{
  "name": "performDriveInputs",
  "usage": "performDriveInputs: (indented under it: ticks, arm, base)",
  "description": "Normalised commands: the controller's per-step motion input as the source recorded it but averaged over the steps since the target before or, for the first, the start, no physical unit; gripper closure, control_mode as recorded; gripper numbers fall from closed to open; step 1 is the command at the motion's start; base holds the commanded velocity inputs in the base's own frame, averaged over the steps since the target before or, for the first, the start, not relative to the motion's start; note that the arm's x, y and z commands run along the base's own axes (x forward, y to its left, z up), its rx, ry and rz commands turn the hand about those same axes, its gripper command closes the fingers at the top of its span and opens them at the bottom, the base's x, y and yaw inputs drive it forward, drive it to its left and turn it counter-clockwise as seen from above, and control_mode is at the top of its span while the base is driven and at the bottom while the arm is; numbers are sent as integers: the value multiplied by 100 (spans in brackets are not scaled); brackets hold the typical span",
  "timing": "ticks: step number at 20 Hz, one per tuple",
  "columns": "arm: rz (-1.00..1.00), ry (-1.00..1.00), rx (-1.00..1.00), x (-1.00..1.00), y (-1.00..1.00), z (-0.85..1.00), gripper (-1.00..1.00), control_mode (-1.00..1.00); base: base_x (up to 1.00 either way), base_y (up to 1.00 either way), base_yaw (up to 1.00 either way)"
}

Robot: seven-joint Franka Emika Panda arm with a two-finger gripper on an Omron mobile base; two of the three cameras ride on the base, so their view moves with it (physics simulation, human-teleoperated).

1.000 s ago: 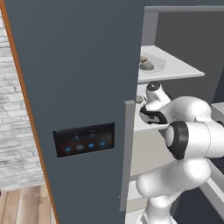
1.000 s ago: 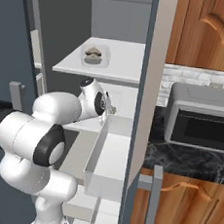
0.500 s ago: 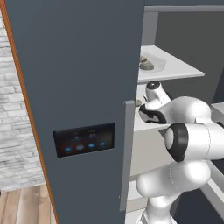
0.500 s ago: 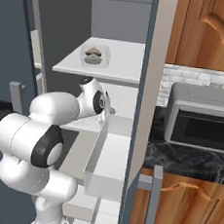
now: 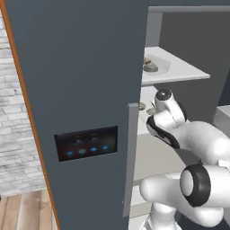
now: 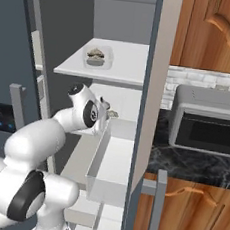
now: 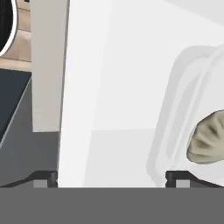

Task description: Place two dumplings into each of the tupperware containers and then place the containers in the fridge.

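Note:
The fridge [image 5: 81, 67] stands with its slate-grey door swung open. On its top white shelf [image 6: 126, 70] sits one tupperware container [image 6: 97, 58] with dumplings [image 5: 151, 66] in it. My arm reaches onto the second shelf, where its white hand [image 6: 87, 113] hangs beside a dumpling [image 6: 112, 114]. In the hand view a second container [image 7: 173, 118] rests on the white shelf at the right, with a beige crimped dumpling [image 7: 209, 139] inside. My gripper [image 7: 111, 179] is open, its fingertips [image 7: 43, 178] far apart, and the container's near corner lies by the right tip.
A white drawer bin [image 6: 113, 162] juts out of the fridge below the hand. Right of the fridge are a steel oven [image 6: 206, 126] on a dark counter [image 6: 182, 164] and wooden cabinets [image 6: 216, 32]. A brick wall [image 5: 13, 112] lies left of the door.
The jaws have opened and let go of the container on the second shelf. The arm itself has clearly shifted.

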Motion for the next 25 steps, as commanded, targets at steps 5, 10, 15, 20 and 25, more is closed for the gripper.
performDriveInputs:
  ticks: [5,10,15,20,25]
  arm:
    - [0,10,0,-55,12,85,-100,-100]
    - [2,8,0,-96,23,52,-100,-100]
    - [0,5,0,-100,9,29,-100,-100]
    - [0,6,9,-99,1,43,-100,-100]
    - [0,1,9,-85,25,45,-100,-100]
  base:
    - [0,0,0]
    - [0,0,0]
    - [0,0,0]
    - [0,0,0]
    - [0,0,0]
